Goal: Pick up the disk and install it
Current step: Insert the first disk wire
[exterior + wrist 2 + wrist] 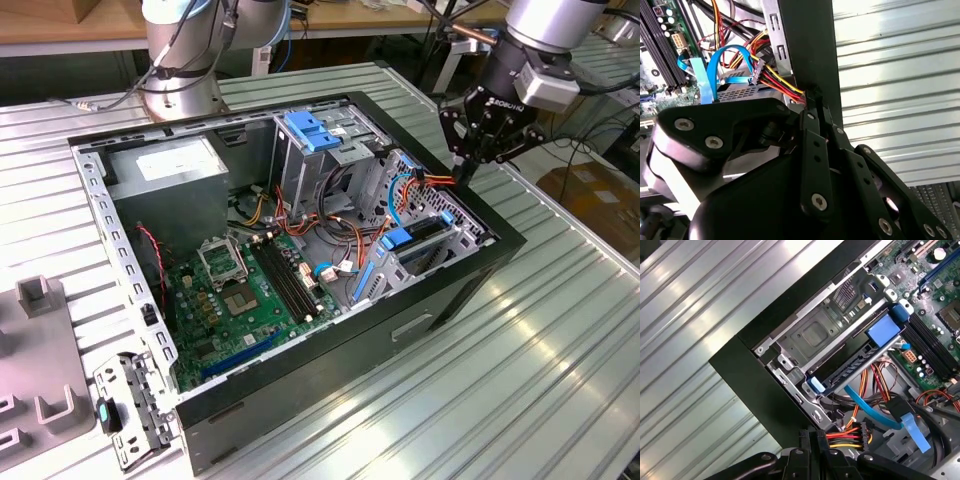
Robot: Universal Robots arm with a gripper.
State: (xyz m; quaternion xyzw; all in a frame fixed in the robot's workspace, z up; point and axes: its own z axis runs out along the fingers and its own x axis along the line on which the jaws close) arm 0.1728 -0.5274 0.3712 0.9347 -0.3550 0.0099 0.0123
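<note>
A ribbed metal table [560,330] fills the frame, with an open computer case [330,330] at centre and grey holders [40,370] at lower left.

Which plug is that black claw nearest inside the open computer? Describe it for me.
Find the open computer case and go to its corner on the exterior view's right, by the end effector. There sits a black plug; unlike the flat blue cables nearby, it trails red, orange and yellow wires.

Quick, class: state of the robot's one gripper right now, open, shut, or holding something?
Gripper: fingers almost shut, tips at the bundle of red, yellow and black wires by the black computer case's edge; holding the bundle by its end.
</note>
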